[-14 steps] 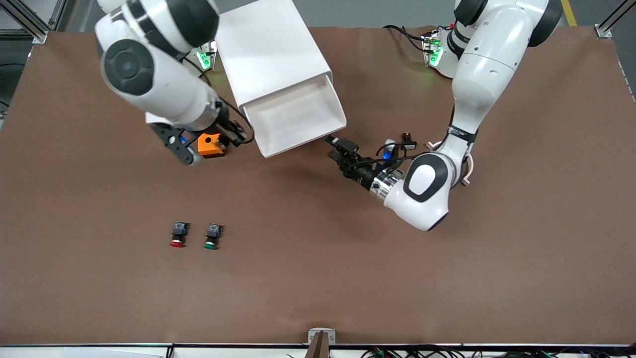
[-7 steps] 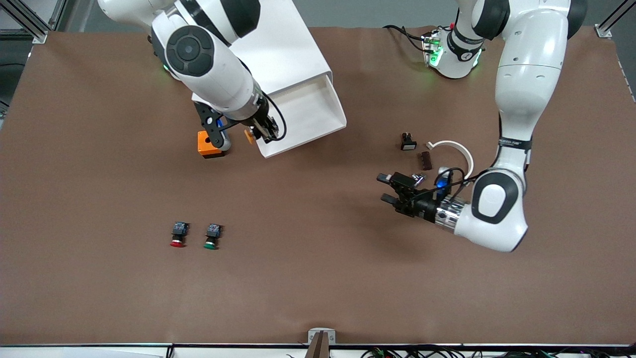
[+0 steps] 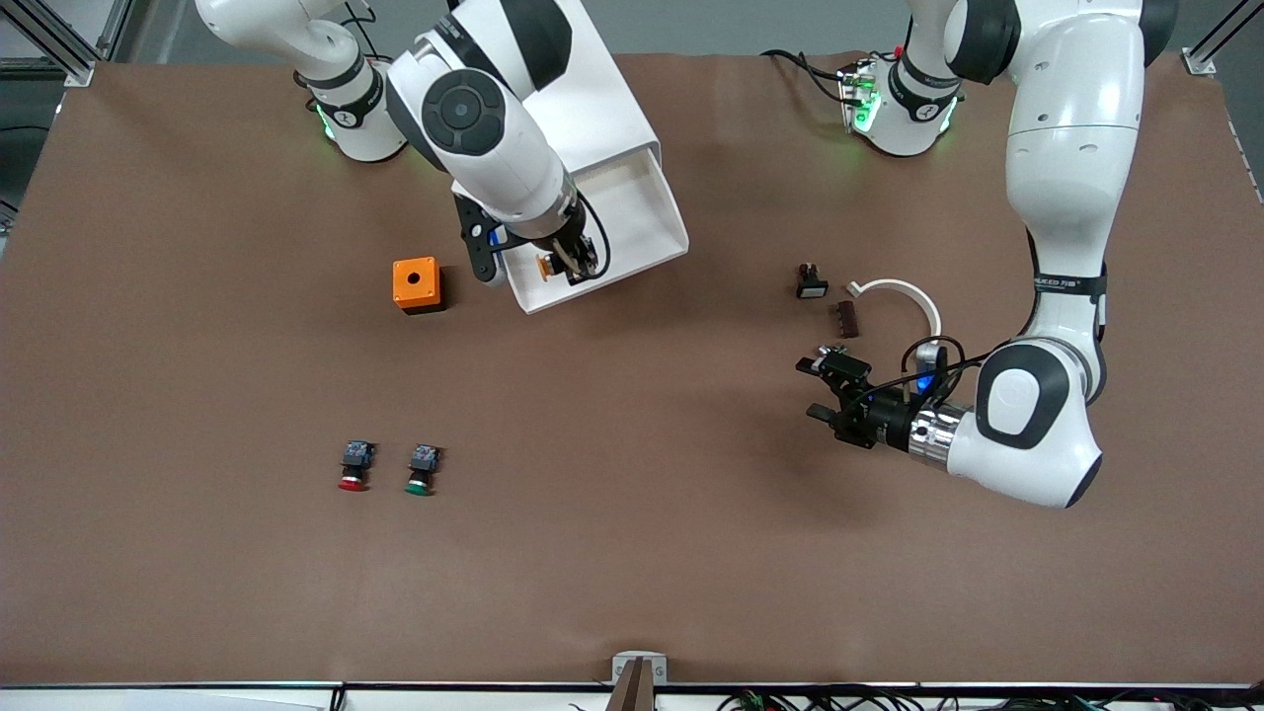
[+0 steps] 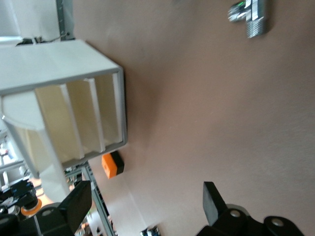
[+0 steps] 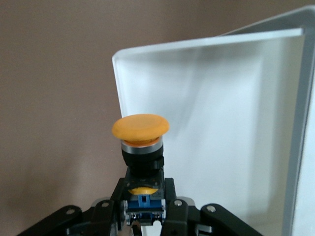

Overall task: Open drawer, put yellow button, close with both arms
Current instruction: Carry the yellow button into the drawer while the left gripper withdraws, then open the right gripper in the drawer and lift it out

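The uppermost drawer [image 3: 632,222] stands pulled out of the white cabinet [image 3: 538,89], and the part of its white inside that I can see holds nothing. My right gripper [image 3: 560,267] hangs over the drawer's corner toward the right arm's end, shut on the yellow button [image 3: 543,264]. In the right wrist view the button's [image 5: 140,129] yellow cap points away from the right gripper [image 5: 142,196], whose fingers clamp its blue-black body, with the drawer's rim [image 5: 197,42] just past it. My left gripper [image 3: 828,388] is open over bare table toward the left arm's end, holding nothing. The left wrist view shows its fingers [image 4: 212,201] spread wide.
An orange box [image 3: 416,284] sits beside the drawer toward the right arm's end. A red-capped button [image 3: 353,466] and a green-capped button [image 3: 422,469] lie nearer the camera. A small black switch [image 3: 811,281], a brown piece [image 3: 847,318] and a white curved ring [image 3: 904,291] lie by the left gripper.
The right arm carried the yellow button from beside the orange box to over the open drawer. The left arm drew away from the drawer toward its own end, opening its fingers wider.
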You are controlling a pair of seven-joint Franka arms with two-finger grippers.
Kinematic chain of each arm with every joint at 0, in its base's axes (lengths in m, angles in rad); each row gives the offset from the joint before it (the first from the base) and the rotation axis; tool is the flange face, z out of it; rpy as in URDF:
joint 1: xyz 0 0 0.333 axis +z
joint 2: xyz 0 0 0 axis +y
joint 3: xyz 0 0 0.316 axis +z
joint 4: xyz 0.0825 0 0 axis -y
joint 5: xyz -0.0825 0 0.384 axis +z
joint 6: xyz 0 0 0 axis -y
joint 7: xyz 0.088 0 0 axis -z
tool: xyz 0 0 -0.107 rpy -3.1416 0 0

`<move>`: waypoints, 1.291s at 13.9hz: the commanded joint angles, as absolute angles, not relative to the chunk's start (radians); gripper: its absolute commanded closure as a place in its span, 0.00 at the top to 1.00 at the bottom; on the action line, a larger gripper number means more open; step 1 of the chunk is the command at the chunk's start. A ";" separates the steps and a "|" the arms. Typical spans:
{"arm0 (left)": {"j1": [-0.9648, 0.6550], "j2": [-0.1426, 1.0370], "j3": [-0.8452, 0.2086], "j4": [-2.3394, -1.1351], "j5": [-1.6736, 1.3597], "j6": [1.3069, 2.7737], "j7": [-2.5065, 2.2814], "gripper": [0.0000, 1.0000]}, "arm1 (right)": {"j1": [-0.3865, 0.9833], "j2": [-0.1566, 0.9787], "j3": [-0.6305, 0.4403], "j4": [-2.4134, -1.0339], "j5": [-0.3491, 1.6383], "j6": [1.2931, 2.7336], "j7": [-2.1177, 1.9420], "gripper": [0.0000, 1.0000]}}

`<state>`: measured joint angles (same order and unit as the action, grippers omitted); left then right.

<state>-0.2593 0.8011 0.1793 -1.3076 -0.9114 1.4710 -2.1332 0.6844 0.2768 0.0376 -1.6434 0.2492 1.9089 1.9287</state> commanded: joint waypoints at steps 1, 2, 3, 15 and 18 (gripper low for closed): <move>-0.252 0.790 0.187 -1.307 -0.856 1.465 -2.025 0.99 | 0.722 0.256 0.026 -1.695 0.267 1.968 1.979 0.02; -0.253 0.792 0.186 -1.307 -0.851 1.463 -1.976 0.99 | 0.747 0.256 0.025 -1.709 0.264 1.992 1.989 0.01; -0.255 0.790 0.187 -1.307 -0.851 1.463 -1.951 0.99 | 0.759 0.253 0.025 -1.733 0.261 2.026 2.003 0.01; -0.287 0.778 0.175 -1.272 -0.744 1.465 -1.893 0.99 | 0.775 0.235 0.020 -1.732 0.177 1.975 1.988 1.00; -0.342 0.775 0.181 -1.234 -0.694 1.471 -1.891 0.99 | 0.709 0.215 0.011 -1.654 0.098 1.849 1.895 1.00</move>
<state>-0.3040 0.7908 0.1737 -1.2578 -0.7483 1.4712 -1.9021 0.7614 0.2487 0.0141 -1.6947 0.1258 1.9310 1.9710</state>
